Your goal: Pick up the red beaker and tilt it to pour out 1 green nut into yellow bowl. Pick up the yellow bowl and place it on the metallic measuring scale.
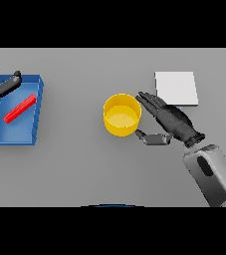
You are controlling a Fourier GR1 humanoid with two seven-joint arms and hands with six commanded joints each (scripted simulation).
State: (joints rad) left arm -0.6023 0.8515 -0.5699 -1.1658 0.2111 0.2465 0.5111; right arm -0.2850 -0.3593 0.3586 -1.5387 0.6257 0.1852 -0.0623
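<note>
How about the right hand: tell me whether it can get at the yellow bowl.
Probably yes. The right hand is open right beside the yellow bowl, fingers by its rim, and nothing lies between them.

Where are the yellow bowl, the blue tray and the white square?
yellow bowl (121, 119), head view, on its inside bottom.
blue tray (16, 135), head view, on its bare floor near the front.
white square (176, 87), head view, on the middle of its top.

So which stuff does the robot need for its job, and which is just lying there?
For the job:
- yellow bowl, beside the open right hand
- white square scale

Just lying about:
- blue tray
- red bar inside it, left hand above

No red beaker or green nut shows.
</note>
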